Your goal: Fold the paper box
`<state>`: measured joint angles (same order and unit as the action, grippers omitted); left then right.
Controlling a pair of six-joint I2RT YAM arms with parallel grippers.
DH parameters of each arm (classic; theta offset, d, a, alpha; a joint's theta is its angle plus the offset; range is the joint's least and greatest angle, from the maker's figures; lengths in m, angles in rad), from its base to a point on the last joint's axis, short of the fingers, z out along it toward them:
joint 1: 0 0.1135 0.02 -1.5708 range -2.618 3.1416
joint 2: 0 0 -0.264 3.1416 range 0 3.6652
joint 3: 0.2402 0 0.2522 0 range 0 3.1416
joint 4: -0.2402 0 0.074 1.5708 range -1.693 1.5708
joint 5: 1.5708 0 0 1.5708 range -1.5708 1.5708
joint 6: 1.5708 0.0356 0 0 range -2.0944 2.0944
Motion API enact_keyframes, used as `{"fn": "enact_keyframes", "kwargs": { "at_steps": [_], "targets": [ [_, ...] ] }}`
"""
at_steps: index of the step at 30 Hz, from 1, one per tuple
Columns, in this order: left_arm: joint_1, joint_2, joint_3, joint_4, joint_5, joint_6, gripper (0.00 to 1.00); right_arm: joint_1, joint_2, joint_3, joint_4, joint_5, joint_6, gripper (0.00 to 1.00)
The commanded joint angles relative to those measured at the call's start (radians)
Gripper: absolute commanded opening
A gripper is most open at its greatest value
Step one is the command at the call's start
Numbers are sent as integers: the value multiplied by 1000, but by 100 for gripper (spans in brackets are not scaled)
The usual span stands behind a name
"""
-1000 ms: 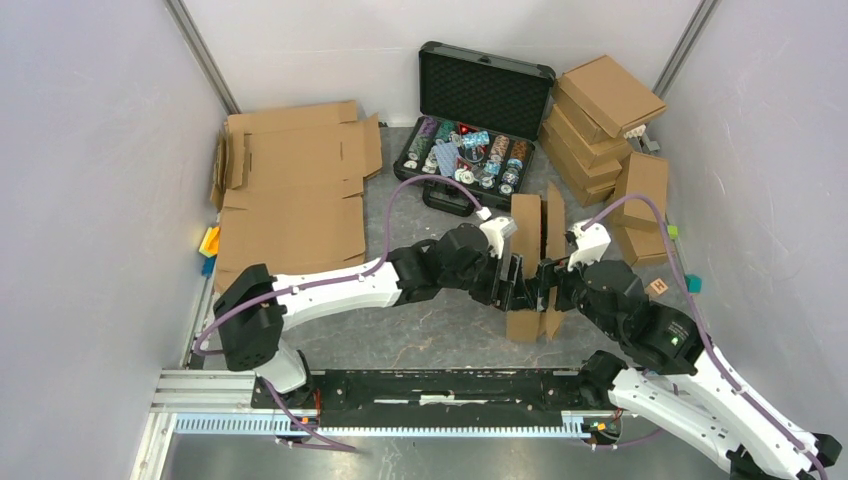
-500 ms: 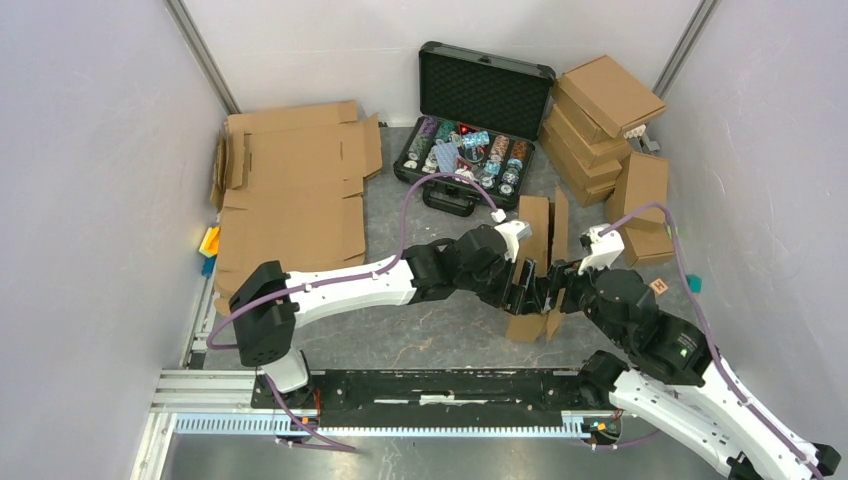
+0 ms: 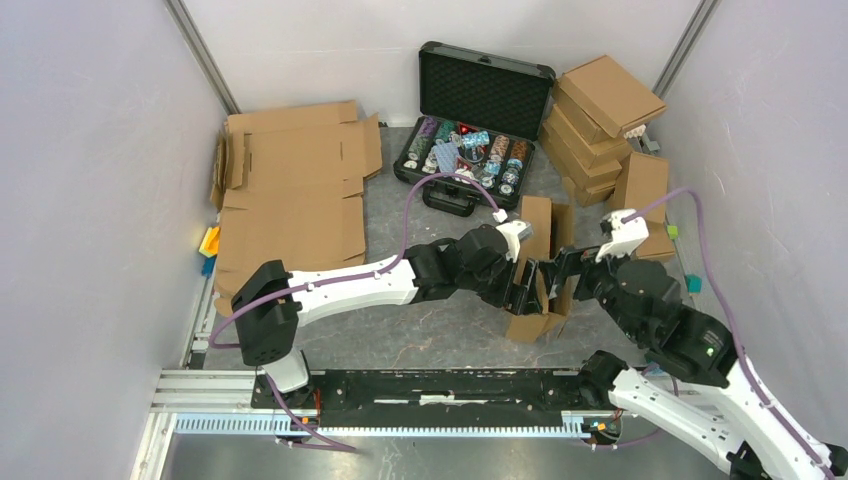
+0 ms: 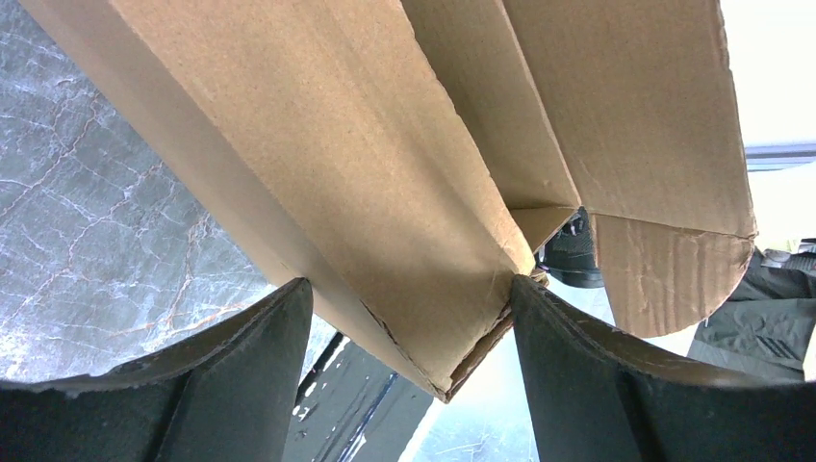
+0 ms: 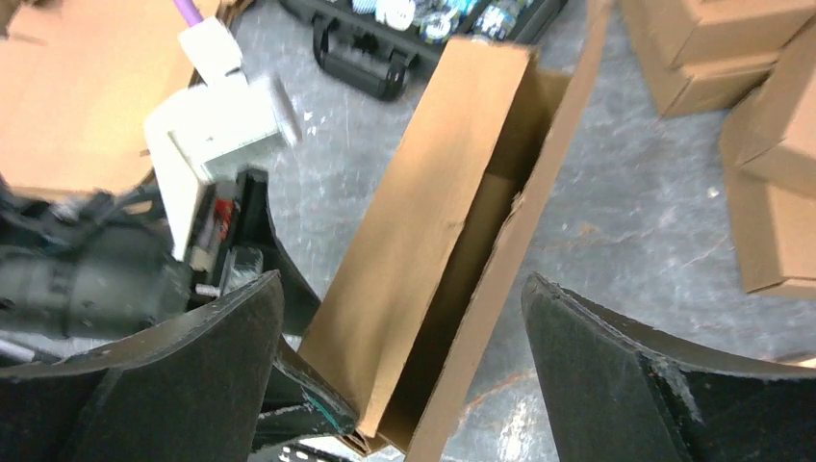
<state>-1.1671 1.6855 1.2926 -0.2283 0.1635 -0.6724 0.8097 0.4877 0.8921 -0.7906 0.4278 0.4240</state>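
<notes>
The paper box [image 3: 537, 225] is a brown cardboard mailer, partly folded, standing on edge mid-table with its walls spread apart. My left gripper [image 3: 522, 288] is at its near left end. In the left wrist view both black fingers touch a folded corner of the box [image 4: 366, 144], so the left gripper [image 4: 409, 289] is shut on it. My right gripper [image 3: 562, 272] is just right of the box. In the right wrist view it [image 5: 404, 279] is open wide, with the box [image 5: 433, 212] between the fingers and touching neither.
A black case with colourful chips [image 3: 470, 150] lies open behind the box. Folded cardboard boxes [image 3: 600, 110] are stacked at the back right, with more [image 3: 640, 200] beside them. Flat cardboard sheets [image 3: 295, 190] lie at the back left. The side walls are close.
My right arm has risen a little, still at the right side of the box. The box's right panel has swung outward, so the box stands wider. My left gripper keeps its hold.
</notes>
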Motion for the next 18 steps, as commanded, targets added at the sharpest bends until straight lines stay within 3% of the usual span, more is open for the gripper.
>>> {"fn": "enact_keyframes", "kwargs": {
  "at_steps": [1,6,13,16,18],
  "targets": [
    [8,14,-35,-96,-23,73,81,5,52,154,-74,138,-39,98],
    [17,10,-53,-70,-7,67,81,5,130,176,-175,350,-16,98],
    [27,2,-42,-58,9,67,84,5,223,200,17,427,-93,94],
    [44,-15,-37,-46,31,68,86,3,352,315,-7,513,-111,89],
    [61,-28,-26,-46,46,71,87,-1,399,344,4,569,-119,74]
  ]
}}
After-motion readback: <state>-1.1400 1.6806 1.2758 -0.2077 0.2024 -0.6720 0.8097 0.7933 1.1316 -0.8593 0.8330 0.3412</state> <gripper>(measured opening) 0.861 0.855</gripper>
